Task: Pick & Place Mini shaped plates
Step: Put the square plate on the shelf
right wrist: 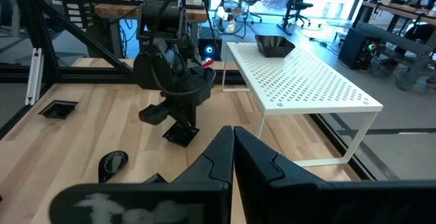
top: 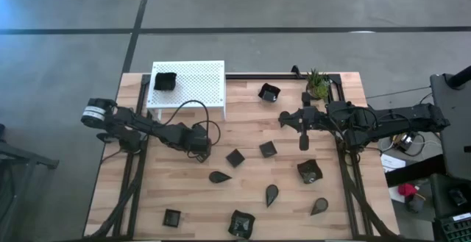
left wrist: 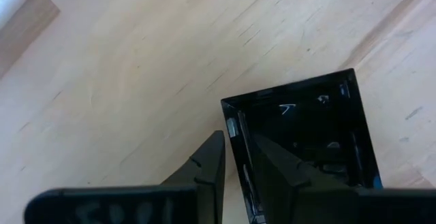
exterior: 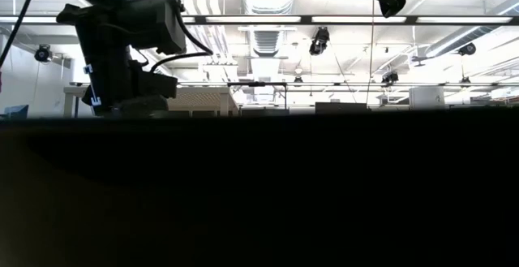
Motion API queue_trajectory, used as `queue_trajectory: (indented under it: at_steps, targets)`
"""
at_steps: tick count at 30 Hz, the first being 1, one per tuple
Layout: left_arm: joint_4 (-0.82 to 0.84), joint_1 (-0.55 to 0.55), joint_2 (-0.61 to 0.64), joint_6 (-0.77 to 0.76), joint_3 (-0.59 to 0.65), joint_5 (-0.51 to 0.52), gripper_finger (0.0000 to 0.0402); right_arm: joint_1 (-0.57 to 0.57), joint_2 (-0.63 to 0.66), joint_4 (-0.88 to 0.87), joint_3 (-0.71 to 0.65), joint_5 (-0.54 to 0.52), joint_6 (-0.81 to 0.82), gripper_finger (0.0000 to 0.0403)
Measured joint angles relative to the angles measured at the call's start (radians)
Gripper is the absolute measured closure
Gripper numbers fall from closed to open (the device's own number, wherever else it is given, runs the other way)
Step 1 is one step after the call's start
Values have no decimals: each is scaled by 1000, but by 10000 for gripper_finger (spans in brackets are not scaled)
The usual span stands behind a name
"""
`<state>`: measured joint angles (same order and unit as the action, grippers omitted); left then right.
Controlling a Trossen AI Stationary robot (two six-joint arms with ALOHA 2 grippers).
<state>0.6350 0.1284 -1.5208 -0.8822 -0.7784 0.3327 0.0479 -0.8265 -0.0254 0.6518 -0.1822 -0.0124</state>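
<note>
Several small glossy black plates lie scattered on the wooden table: square ones and teardrop ones. My left gripper is low over the table's left middle, part open around the rim of a square black plate; the right wrist view shows that plate under the gripper. My right gripper hovers shut over the right middle, touching nothing, its fingers together. My left gripper straddles one side rim of the square plate, not yet pinching it, with one finger inside the dish and the other outside. The fingers come from above, slanting down. Whether the plate is clear of the table I cannot tell.
A white perforated platform stands at the far left with one black plate on it. A small green potted plant sits at the far right. More plates lie near the front edge.
</note>
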Motion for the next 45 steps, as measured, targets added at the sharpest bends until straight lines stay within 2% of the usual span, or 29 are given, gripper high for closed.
queue_trajectory:
  at_steps: [14, 20, 25, 39, 45]
  targets:
    - [-91, 0, 1, 1, 42, -37, 337, 0, 0, 0, 0, -1, -14, 394]
    - [-89, 0, 2, 50, 38, -38, 389, 0, 0, 0, 0, -1, -14, 394]
    - [-83, 0, 10, 100, 17, -48, 397, 0, 0, 0, 0, -1, -14, 394]
    - [39, -2, 234, 197, -104, -44, 402, 0, 0, 0, 0, -1, -14, 394]
    - [155, -23, 296, 271, -230, 48, 401, 0, 0, 0, 0, -1, -10, 394]
